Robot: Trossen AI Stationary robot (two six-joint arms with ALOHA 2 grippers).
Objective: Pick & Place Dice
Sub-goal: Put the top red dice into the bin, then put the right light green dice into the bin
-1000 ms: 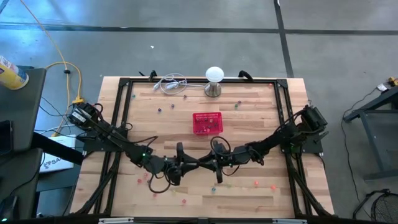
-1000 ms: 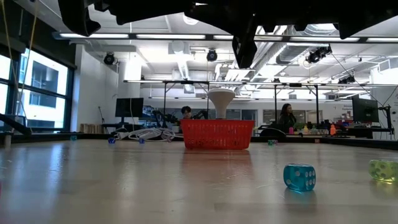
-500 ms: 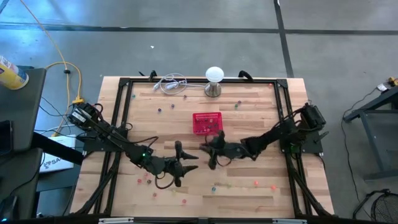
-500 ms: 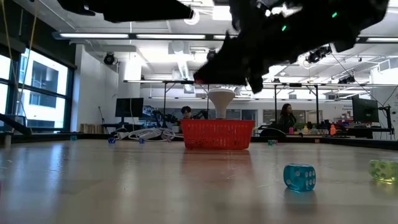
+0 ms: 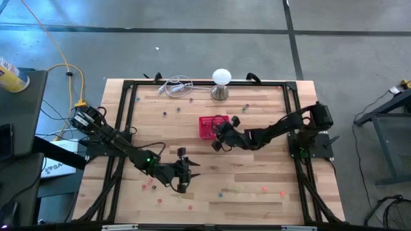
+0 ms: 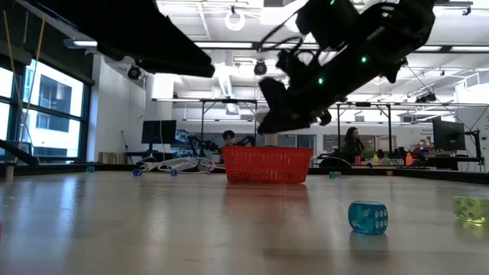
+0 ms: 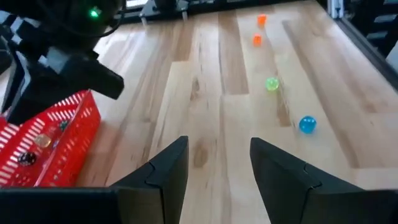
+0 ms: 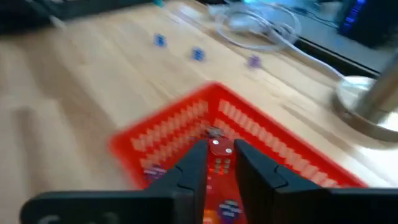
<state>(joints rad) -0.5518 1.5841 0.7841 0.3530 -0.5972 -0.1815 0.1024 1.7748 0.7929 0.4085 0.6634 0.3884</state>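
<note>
A red mesh basket point(image 5: 212, 126) stands at the table's middle, toward the far side, with several small dice inside point(image 8: 217, 167). My right gripper point(image 5: 217, 137) hovers over the basket's near right corner, shut on a tiny red die point(image 8: 219, 147). My left gripper point(image 5: 182, 168) is open and empty above the table, nearer the front edge and left of the basket. Loose dice lie scattered on the wood: a blue one point(image 6: 367, 217), a yellow-green one point(image 6: 470, 208), and orange point(image 7: 256, 40) and green point(image 7: 272, 83) ones. My right gripper pinches the tiny red die point(image 8: 219, 147) between its two fingertips. The fingers slant down toward the table's left side. The die is lifted clear, above the inside of the basket.
A white ball lamp on a metal base point(image 5: 221, 78) and a coil of white cable point(image 5: 174, 85) sit at the far edge behind the basket. A black frame point(image 5: 128, 102) runs round the table. More dice lie near the front edge point(image 5: 264, 189).
My right gripper has come down from the table's front middle and gone toward the far edge, ending over the red basket. My left gripper has stayed near the front, shifting slightly toward the left edge.
</note>
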